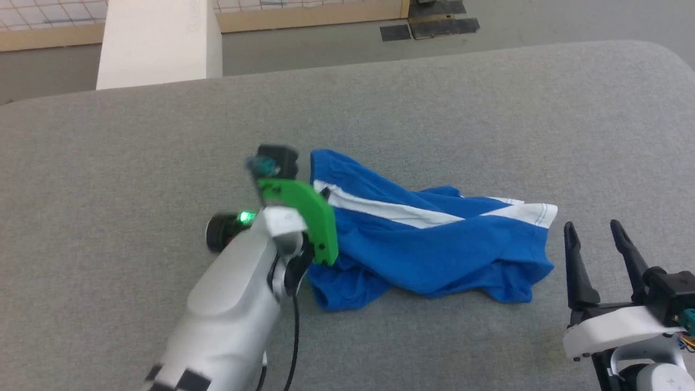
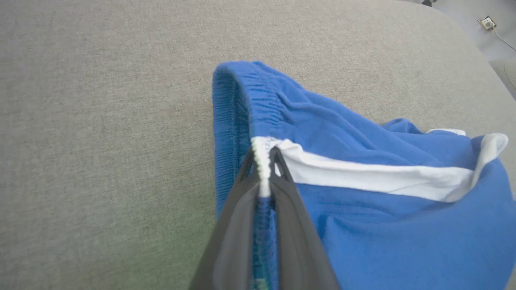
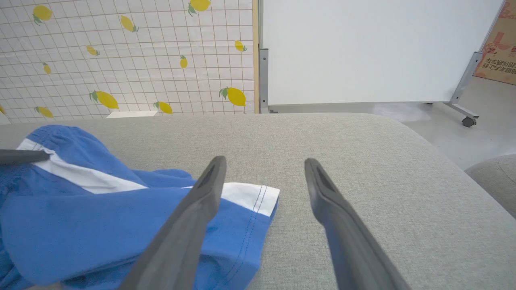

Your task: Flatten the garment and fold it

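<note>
- My left claw was closed on the garment. Its two dark fingers pinched the gathered waistband right where the white side stripe met it.
- In the left wrist view a sliver of white and blue cloth showed between the fingers. The waistband curved on past the tips in a blue loop.
- The garment lay crumpled near the middle of the grey padded surface. Its waistband end was toward my left arm and its white hem trim toward my right.
- The white stripe ran slantwise across the top of the heap from the pinched spot to the hem. Blue folds bunched below it, nearer to me.
- A green bracket on my left wrist covered the pinch in the head view, so from there I could not tell how deep the grip went.
- My right claw stood open, fingers spread wide and holding nothing. In the head view it was near the hem end but apart from the cloth.
- In the right wrist view one finger crossed in front of the hem trim, and the other stood over bare grey surface.
- Beyond the far edge of the surface were a lemon-patterned tiled wall and a whiteboard on wheels.
</note>
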{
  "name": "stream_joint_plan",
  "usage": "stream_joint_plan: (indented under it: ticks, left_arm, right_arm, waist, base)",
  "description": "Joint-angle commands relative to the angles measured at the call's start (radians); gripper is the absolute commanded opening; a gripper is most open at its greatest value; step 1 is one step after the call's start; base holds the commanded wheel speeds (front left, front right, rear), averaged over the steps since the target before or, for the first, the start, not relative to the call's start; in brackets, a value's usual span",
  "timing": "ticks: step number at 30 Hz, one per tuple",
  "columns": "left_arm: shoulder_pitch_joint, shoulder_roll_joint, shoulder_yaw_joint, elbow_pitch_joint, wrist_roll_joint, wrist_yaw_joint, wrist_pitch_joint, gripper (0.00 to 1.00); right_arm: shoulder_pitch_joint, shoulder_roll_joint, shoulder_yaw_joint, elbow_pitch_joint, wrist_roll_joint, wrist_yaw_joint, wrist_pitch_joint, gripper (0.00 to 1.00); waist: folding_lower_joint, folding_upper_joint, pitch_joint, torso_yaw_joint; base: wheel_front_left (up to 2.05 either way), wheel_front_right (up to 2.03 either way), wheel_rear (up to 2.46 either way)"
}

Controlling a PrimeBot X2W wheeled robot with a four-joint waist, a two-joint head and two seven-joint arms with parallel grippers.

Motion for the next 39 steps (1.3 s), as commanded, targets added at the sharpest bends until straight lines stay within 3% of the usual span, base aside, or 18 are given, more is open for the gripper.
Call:
stream_joint_plan:
  ticks: [1, 10, 19, 24, 31, 38, 39]
  left_arm:
    - [0.056, 0.015, 0.015, -0.022, -0.021, 0.014, -0.02, 0.0]
    - [0.291, 0.08, 0.044, -0.264, -0.056, 0.071, -0.047, 0.0]
    - [0.365, 0.109, 0.033, -0.43, -0.055, 0.118, -0.008, 0.0]
    - [0.366, 0.116, 0.026, -0.465, -0.048, 0.13, 0.004, 0.0]
    - [0.358, 0.121, 0.019, -0.49, -0.045, 0.133, 0.012, 0.0]
    - [0.349, 0.127, 0.015, -0.504, -0.043, 0.138, 0.018, 0.0]
    - [0.347, 0.127, 0.015, -0.505, -0.043, 0.138, 0.018, 0.0]
  right_arm:
    - [-0.002, 0.0, -0.002, -0.01, 0.001, -0.002, 0.009, 1.0]
    - [-0.052, 0.0, -0.013, -0.002, 0.016, -0.002, 0.153, 1.0]
    - [-0.256, 0.0, -0.027, 0.143, 0.057, -0.002, 0.522, 1.0]
    - [-0.358, 0.0, -0.022, 0.253, 0.097, -0.002, 0.654, 1.0]
    - [-0.453, 0.0, -0.057, 0.366, 0.072, -0.002, 0.731, 1.0]
    - [-0.518, 0.0, -0.015, 0.444, 0.068, -0.002, 0.747, 1.0]
    - [-0.524, 0.0, -0.007, 0.45, 0.065, -0.002, 0.75, 0.52]
  waist:
    - [0.0, -0.0001, -0.009, 0.01]
    - [0.0, -0.0001, -0.016, 0.046]
    - [0.0, -0.0001, -0.009, 0.066]
    - [0.0, -0.0001, 0.002, 0.073]
    - [0.0, -0.0001, 0.021, 0.083]
    - [0.0, -0.0001, 0.044, 0.083]
    - [0.0, -0.0001, 0.047, 0.083]
  base:
    - [0.0, 0.0, 0.0]
    - [0.0, 0.0, 0.0]
    - [0.0, 0.0, 0.0]
    - [0.0, 0.0, 0.0]
    - [0.0, 0.0, 0.0]
    - [0.0, 0.0, 0.0]
    - [0.0, 0.0, 0.0]
